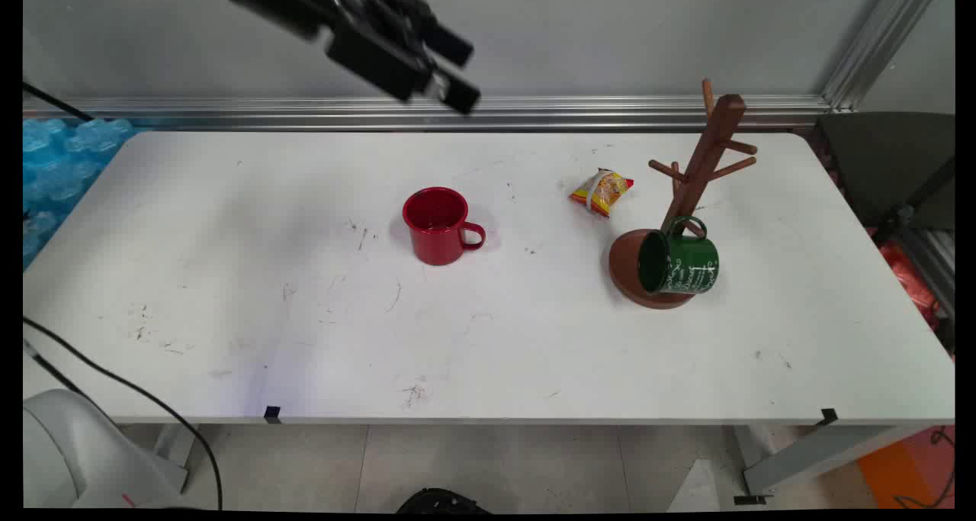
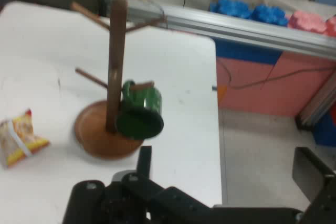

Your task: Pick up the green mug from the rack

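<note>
Overhead, the black tool [image 1: 456, 71] hung high above the white tabletop [image 1: 229, 292], its fingers [image 2: 310, 174] spread wide and holding nothing. A green mug [image 1: 679, 263] hung by its handle from a low peg of the wooden mug tree [image 1: 698, 178]. A snack packet [image 1: 601, 191] lay nearby, and a red mug [image 1: 438, 225] stood upright mid-table.

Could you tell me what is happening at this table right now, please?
The robot's hand is raised high above the back of the white table, open and holding nothing. A green mug hangs from a low peg of the wooden mug tree at the right. A red mug stands upright near the middle, and a small snack packet lies between the two, apart from both. Nothing is being touched at this moment.
</note>
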### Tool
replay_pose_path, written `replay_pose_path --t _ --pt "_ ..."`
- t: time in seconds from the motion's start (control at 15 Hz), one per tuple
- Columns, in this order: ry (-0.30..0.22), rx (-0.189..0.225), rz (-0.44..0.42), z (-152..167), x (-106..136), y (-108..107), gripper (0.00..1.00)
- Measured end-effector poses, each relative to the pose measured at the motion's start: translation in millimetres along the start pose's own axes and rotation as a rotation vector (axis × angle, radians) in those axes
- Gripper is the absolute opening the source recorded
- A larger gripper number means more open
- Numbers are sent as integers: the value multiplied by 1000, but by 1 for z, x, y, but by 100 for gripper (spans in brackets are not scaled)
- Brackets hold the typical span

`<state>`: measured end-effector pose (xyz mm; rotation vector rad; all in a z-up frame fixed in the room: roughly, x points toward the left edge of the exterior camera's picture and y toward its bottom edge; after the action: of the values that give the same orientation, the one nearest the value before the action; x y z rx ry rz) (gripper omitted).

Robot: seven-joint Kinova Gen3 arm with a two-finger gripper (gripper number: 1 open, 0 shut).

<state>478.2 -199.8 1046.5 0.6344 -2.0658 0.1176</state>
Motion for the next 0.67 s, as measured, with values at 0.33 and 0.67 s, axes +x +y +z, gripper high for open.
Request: replay_pose_path --t 0.33,0.67 --pt "-62 17 -61 55 -20 -1 100" --pt "-108 37 -147 113 -38 -6 100"
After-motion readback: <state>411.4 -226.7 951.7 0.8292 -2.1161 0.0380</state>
